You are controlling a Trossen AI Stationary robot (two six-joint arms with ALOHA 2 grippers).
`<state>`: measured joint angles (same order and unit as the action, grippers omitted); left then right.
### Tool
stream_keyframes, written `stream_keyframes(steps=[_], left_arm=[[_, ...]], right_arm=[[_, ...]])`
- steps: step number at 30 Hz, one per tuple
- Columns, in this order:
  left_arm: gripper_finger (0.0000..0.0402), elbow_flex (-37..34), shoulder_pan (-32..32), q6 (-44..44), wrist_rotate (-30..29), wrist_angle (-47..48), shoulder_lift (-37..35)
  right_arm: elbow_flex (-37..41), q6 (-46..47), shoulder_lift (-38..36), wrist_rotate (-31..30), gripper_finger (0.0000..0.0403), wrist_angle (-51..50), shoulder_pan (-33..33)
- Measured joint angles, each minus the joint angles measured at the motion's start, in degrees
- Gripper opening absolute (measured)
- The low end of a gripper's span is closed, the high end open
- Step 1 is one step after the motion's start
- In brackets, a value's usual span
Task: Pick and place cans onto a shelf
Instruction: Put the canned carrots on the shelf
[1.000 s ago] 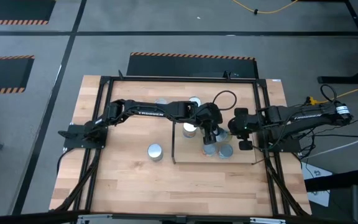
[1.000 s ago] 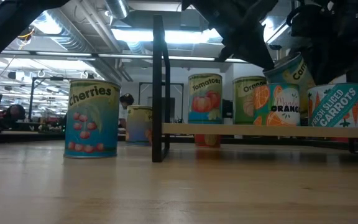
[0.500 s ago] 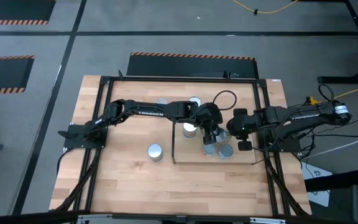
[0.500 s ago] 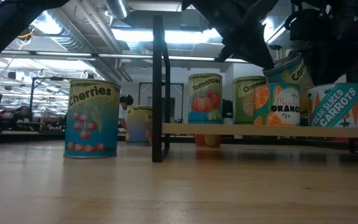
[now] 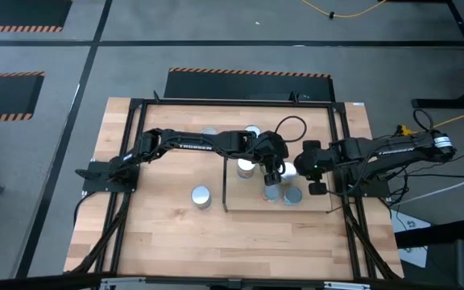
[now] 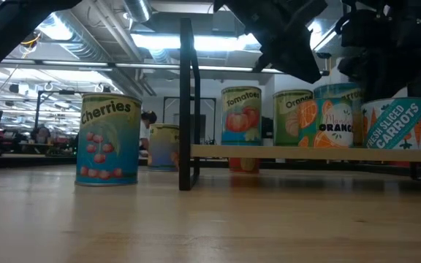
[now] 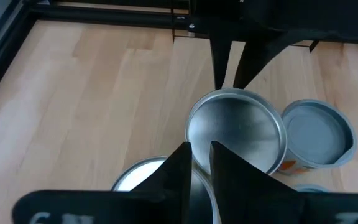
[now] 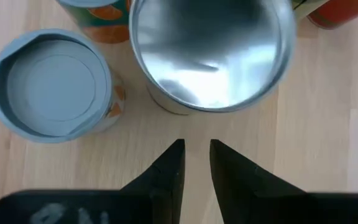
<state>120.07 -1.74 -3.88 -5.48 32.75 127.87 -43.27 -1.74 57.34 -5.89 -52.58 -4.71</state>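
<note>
The shelf (image 5: 252,203) is a light board with a dark upright panel (image 6: 186,102) at its left end. Several cans stand on it: tomatoes (image 6: 241,120), orange (image 6: 332,123), carrots (image 6: 395,123). A silver-topped corn can (image 7: 238,130) stands upright behind the orange can (image 6: 338,91). My left gripper (image 7: 201,149) is slightly open at this can's rim. My right gripper (image 8: 196,146) hovers just right of the same can (image 8: 210,50), its fingers close together and empty. A cherries can (image 6: 108,139) stands on the table left of the panel. My left gripper has let go of the corn can's top rim (image 7: 191,140) on the side nearest the arm. One finger (image 7: 222,158) is over the lid and the other (image 7: 178,162) is outside the wall. It comes slanting down from the table's left. The can stands upright on the shelf.
Two more cans (image 5: 210,131) (image 5: 252,130) stand on the table beyond the shelf. A white-topped can (image 5: 246,167) and a pale-blue-topped can (image 8: 51,84) crowd the corn can. Black frame rails (image 5: 135,161) run along the table's sides. Free wood lies toward the near edge.
The corn can was tilted above the shelf and now stands upright behind the orange can. My left gripper has shifted slightly toward the table's far edge with it. My right gripper has stayed close beside it.
</note>
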Motion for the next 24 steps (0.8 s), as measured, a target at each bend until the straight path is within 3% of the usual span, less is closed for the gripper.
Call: stream_keyframes(steps=[11,24], left_arm=[[0.0053,0.00,0.04,0.00,0.00,-0.22,0.00],[0.0053,-0.02,0.59,0.61,0.15,1.11,-1.65]], right_arm=[[-8.14,0.07,-1.31,-0.02,0.0080,-10.56,0.00],[-12.72,-1.46,-0.62,-0.09,0.0080,-3.80,0.00]])
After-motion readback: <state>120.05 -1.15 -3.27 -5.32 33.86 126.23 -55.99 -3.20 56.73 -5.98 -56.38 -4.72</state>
